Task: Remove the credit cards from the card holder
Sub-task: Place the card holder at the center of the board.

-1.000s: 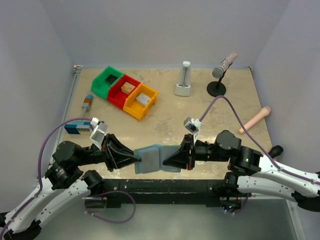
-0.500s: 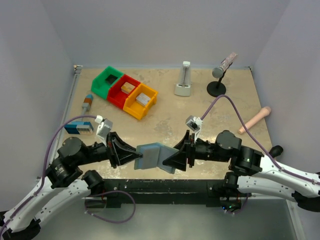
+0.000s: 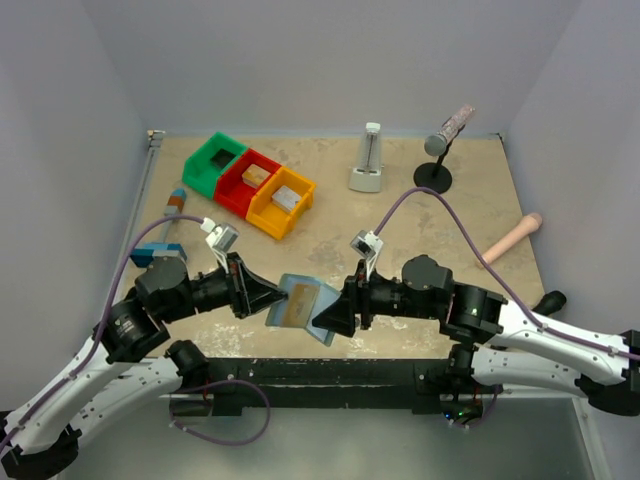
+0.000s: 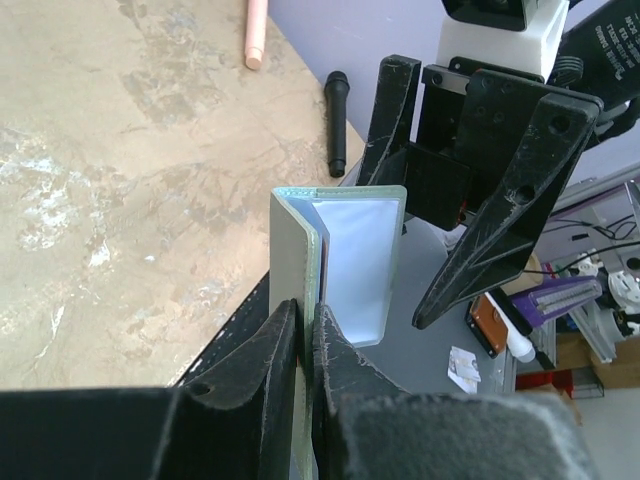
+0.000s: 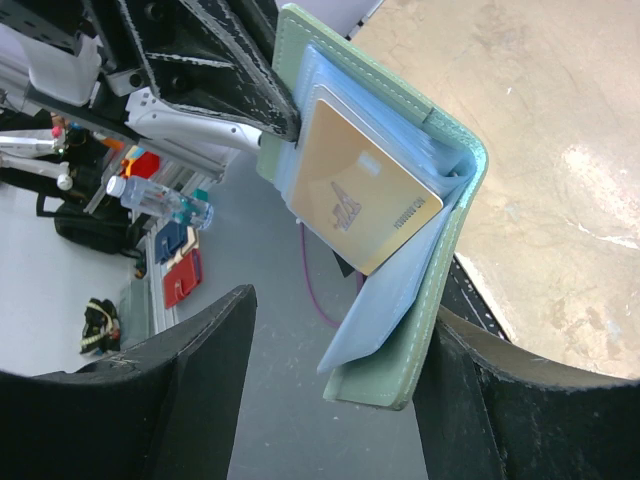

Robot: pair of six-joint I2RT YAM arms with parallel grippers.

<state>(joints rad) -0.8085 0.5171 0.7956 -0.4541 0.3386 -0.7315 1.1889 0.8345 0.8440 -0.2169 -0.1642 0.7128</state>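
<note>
Thin teal bifold card holder [image 5: 455, 160] held open above the beige desk's [image 3: 330, 220] near edge.
Left gripper [image 4: 308, 325] pinches one panel; right gripper [image 3: 325, 318] gapes wide beside the other; flat orange-gold card [image 5: 365, 195] shows inside.

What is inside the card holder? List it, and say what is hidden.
An orange-gold card sits in a pale blue sleeve inside the open card holder. Anything behind it, including a second card, is covered.

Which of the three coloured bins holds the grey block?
The orange bin, at the right end of the row, holds the grey block. The middle red bin holds a tan block; the green bin looks dark inside.
</note>
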